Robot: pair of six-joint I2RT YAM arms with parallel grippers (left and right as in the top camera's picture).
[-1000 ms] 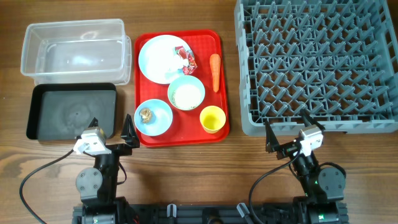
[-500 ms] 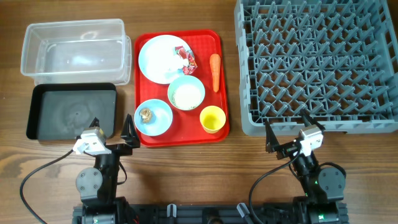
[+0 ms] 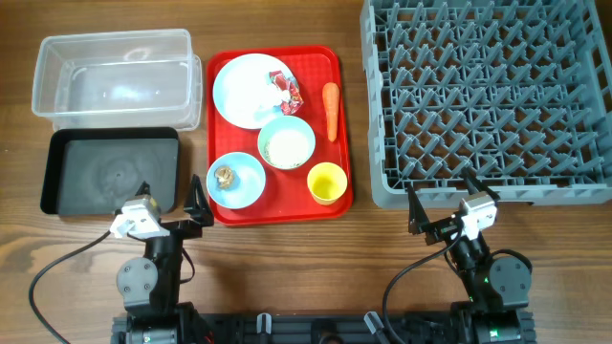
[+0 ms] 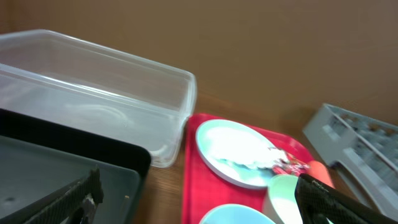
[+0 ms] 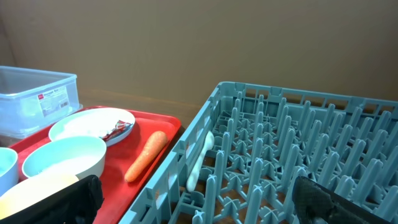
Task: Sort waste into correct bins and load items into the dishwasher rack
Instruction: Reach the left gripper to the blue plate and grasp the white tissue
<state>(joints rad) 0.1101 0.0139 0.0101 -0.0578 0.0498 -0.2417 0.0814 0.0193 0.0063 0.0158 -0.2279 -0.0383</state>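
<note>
On the red serving tray (image 3: pixel 222 134) lie a pale-blue plate (image 3: pixel 244 94), a red-and-white wrapper (image 3: pixel 284 89) on the plate's right edge, a carrot (image 3: pixel 331 110), a bowl of rice (image 3: pixel 286 143), a bowl (image 3: pixel 235 180) holding a brown scrap (image 3: pixel 225 176), and a yellow cup (image 3: pixel 326 182). The clear tub (image 3: pixel 115 76) and the black tray (image 3: pixel 110 172) stand to the left, and the grey rack (image 3: pixel 488 96) to the right. My left gripper (image 3: pixel 170 188) is open near the tray's front left corner. My right gripper (image 3: pixel 441 191) is open just before the rack's front edge. Neither holds anything.
The left wrist view shows the tub (image 4: pixel 93 99), black tray (image 4: pixel 50 168), plate (image 4: pixel 239 152) and wrapper (image 4: pixel 286 165) ahead. The right wrist view shows rack pegs (image 5: pixel 298 143), a white utensil (image 5: pixel 199 158) in the rack, and the carrot (image 5: pixel 146 155). Bare wood lies along the front.
The left wrist has shifted very slightly. Nothing else has moved.
</note>
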